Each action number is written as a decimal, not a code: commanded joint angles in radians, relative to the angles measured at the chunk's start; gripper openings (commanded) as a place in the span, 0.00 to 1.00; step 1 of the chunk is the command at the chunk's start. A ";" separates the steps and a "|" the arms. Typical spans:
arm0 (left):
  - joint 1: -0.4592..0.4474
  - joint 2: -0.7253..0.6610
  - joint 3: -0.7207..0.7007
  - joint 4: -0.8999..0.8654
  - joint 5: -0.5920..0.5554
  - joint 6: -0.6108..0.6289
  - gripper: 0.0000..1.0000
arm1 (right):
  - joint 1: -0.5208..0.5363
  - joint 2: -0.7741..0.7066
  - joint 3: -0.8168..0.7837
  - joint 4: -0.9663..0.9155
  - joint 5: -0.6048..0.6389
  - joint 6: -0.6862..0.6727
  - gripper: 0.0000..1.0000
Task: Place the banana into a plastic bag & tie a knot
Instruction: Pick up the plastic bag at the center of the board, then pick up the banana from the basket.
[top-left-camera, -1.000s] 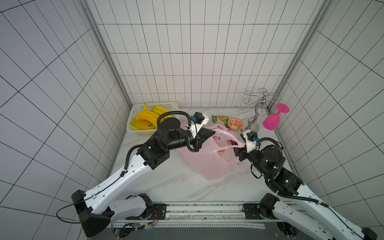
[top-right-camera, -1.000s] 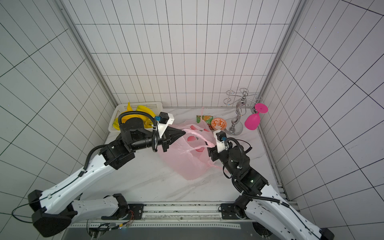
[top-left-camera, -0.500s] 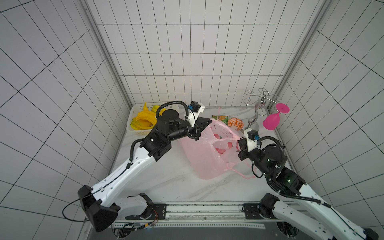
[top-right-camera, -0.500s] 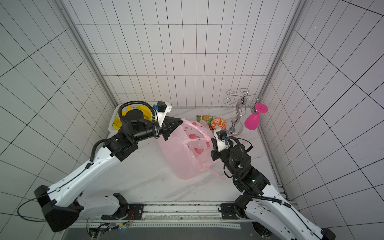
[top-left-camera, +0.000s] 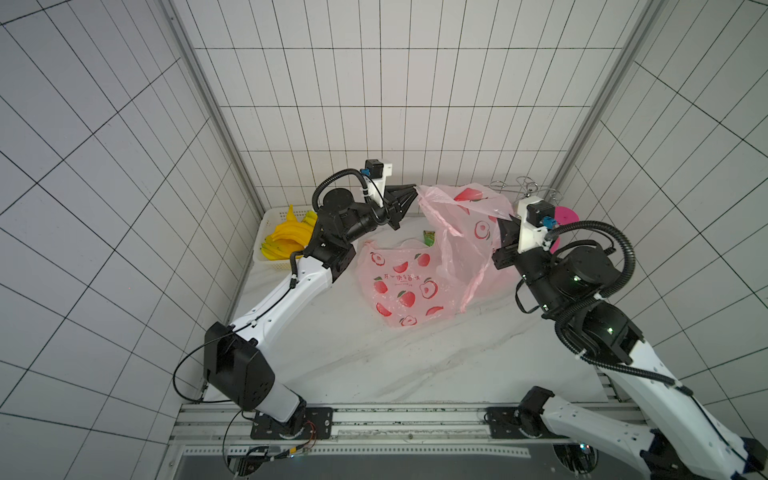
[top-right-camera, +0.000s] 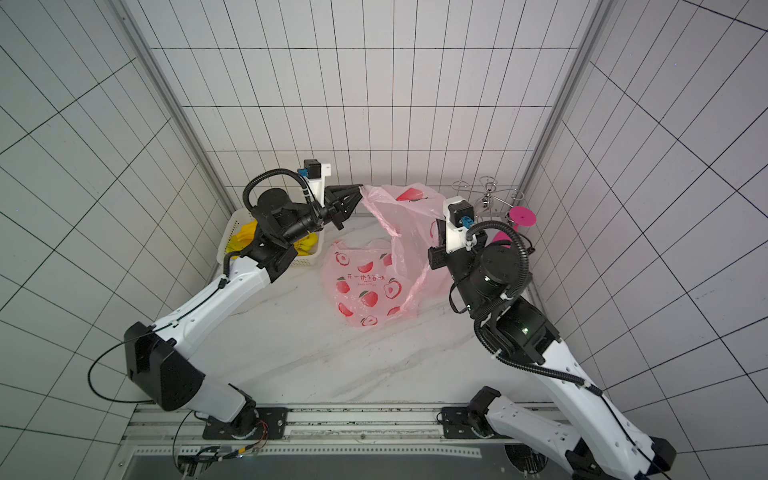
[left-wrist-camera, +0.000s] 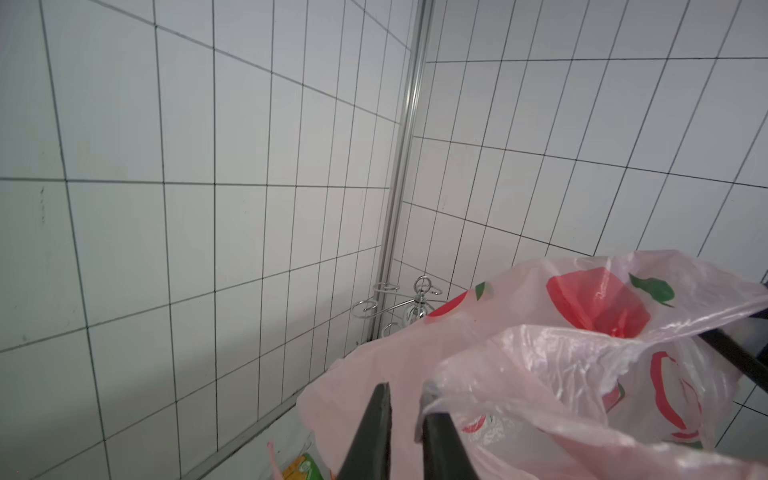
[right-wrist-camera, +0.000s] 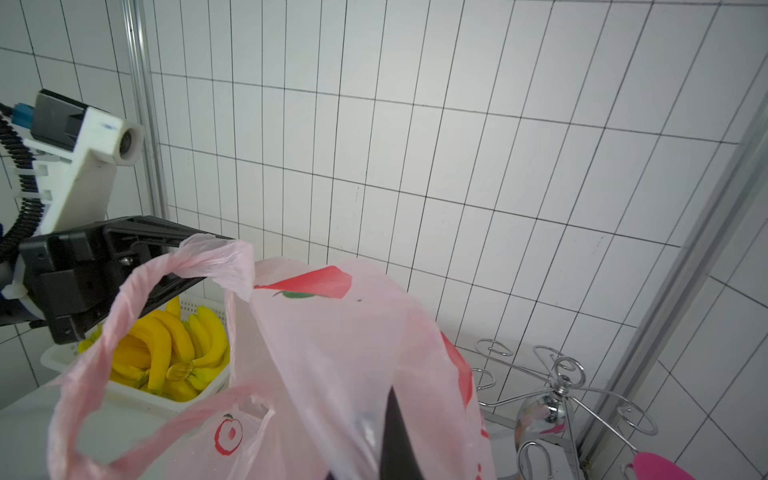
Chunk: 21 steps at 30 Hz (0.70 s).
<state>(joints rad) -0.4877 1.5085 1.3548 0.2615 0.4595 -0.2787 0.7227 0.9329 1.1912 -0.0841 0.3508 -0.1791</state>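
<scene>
Right claw (right-wrist-camera: 384, 415) is clenched hard on the plastic bag (top-left-camera: 399, 286). In the right wrist view the pink film is bunched round my one visible dark finger, and that side of the bag is hoisted up off the table (top-left-camera: 332, 353). On the far side, my left claw (left-wrist-camera: 405, 399) is released by just a sliver. There is a narrow gap between the two fingers, and the film lies draped over the tip of one of them. The handle loop (right-wrist-camera: 124, 299) hangs down from that tip, so the bag's upper edge runs stretched from one claw to the other, high at the back of the table. Down below, the printed body of the bag, red fruit and all, lies slumped on the marble between my two arms. The bananas (right-wrist-camera: 166, 349) are not in it. They sit bunched in the white basket (right-wrist-camera: 137, 399) at the back left corner, beside my left arm and apart from the bag. A green packet (top-left-camera: 429, 237) lies on the table just behind the slumped part. At the back right, past the raised film, stands a chrome wire rack (right-wrist-camera: 559, 386), with a pink glass (top-left-camera: 564, 216) close by my right wrist.
</scene>
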 joint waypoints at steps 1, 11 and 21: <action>0.024 -0.086 -0.143 -0.016 -0.149 -0.081 0.26 | 0.009 0.033 -0.172 0.056 -0.141 0.056 0.00; 0.052 -0.461 -0.371 -0.478 -0.788 -0.264 0.82 | 0.005 0.136 -0.290 0.129 -0.218 0.197 0.00; 0.303 -0.018 -0.027 -0.715 -0.579 -0.280 0.83 | 0.004 0.226 -0.139 0.084 -0.227 0.286 0.00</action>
<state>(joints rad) -0.2169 1.3754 1.2709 -0.3012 -0.1360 -0.5323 0.7227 1.1427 0.9337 0.0032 0.1310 0.0635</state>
